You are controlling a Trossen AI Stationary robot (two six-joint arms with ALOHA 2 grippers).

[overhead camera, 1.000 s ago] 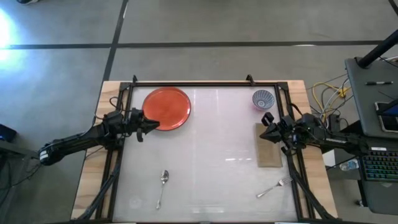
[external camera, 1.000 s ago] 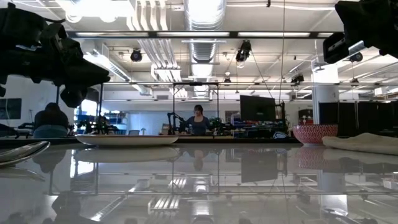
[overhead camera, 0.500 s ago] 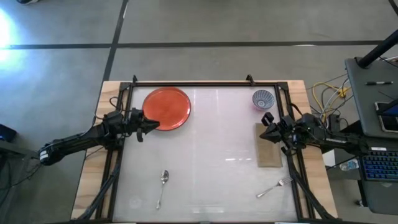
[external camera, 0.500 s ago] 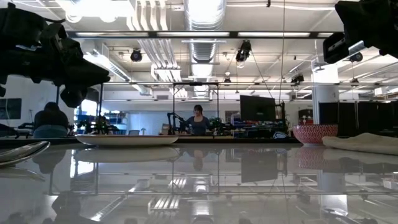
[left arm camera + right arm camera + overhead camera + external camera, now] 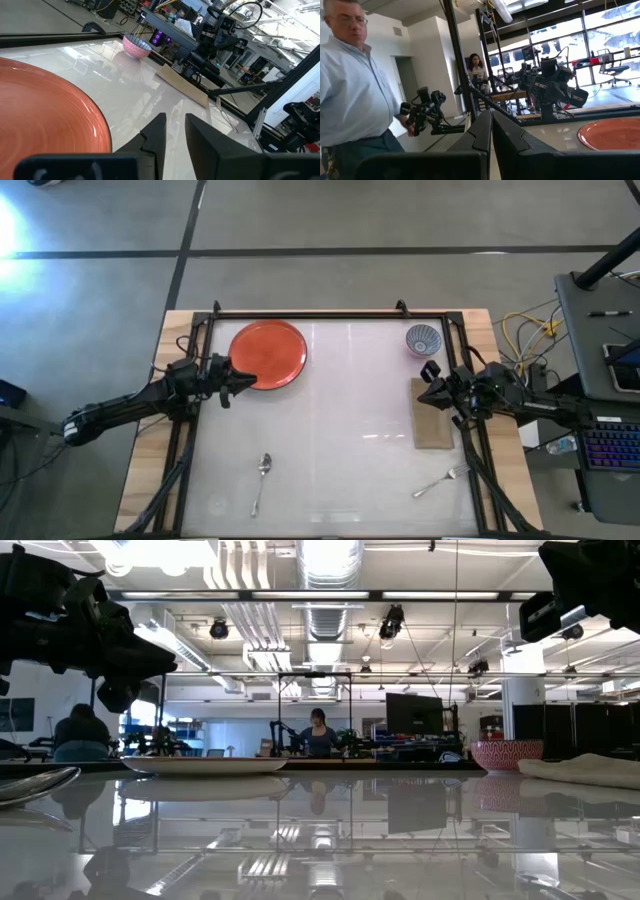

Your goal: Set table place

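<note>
You've got the table (image 5: 330,420) spread out under both arms, glossy white top, nothing placed yet by the look of it. The orange plate (image 5: 268,354) sits near the far left corner, and the folded brown napkin (image 5: 432,426) lies along the right edge. The patterned bowl (image 5: 423,338) is up in the far right corner. Spoon (image 5: 262,476) and fork (image 5: 442,480) lie toward the near edge, spoon left, fork right.

Your left gripper (image 5: 236,383) hovers right at the plate's near left rim, fingers a narrow gap apart, holding nothing. Your right gripper (image 5: 430,385) hangs over the napkin's far end, fingers nearly together, empty.

This reads as the opening step: the plate grab. You'd want the left fingers wider, then down onto that rim.
</note>
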